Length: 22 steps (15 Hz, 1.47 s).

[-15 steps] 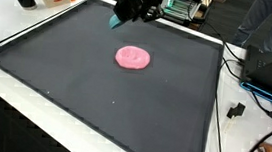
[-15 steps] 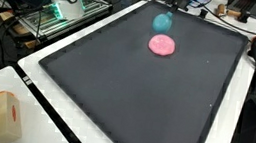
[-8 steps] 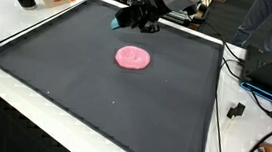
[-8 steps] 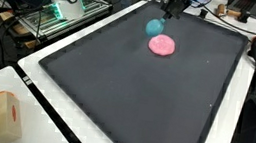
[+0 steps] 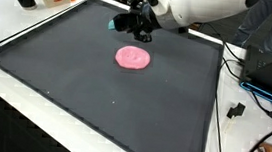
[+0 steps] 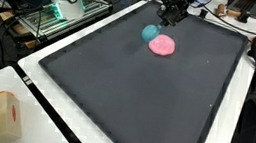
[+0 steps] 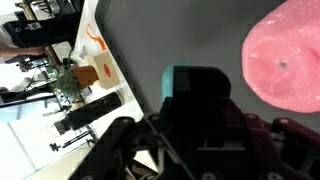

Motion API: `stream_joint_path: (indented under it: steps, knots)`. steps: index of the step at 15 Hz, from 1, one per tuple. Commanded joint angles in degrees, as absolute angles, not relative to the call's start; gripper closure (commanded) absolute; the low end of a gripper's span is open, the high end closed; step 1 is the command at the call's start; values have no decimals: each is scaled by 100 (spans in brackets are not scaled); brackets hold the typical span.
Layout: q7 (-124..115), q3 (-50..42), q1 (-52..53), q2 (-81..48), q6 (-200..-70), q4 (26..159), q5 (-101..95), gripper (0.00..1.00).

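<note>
i have the claw (image 5: 122, 25) clamped on a small teal piece (image 6: 150, 32); in the wrist view its teal edge peeks out at the left from behind the dark fingers, so i cannot tell whether the grip is centred or pinched at a corner. the piece hangs over the far part of the black mat (image 5: 94, 92), near the pink disc (image 5: 132, 58) but apart from it, with bare mat showing between the two in the first exterior view. i cannot tell from these angles how high the piece rides above the mat, so i treat the height as unknown and trust the wrist view most for sideways alignment, where the disc (image 7: 285, 65) lies off to one side of the fingers. to handle this carry well i want a firm, even clamp, slow wrist motion with no sudden twist, and the arm's bulk clear of the mat's raised edge and the clutter beyond it. the disc looks soft and flat, and i judge a careless sweep could nudge it across the mat. the white surface (image 5: 13, 104) around the mat gives me a clean reference for judging drift.
</note>
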<state>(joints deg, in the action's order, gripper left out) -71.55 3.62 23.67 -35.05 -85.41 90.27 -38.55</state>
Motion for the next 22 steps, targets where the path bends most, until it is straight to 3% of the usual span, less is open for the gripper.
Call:
stream_joint_path:
  steps: [1,22]
  knots:
    - [-7467,290,2491,-3838,-8203,8719,-4070,75]
    - [-6066,390,2293,-3915,-8226,8507,-4230,75]
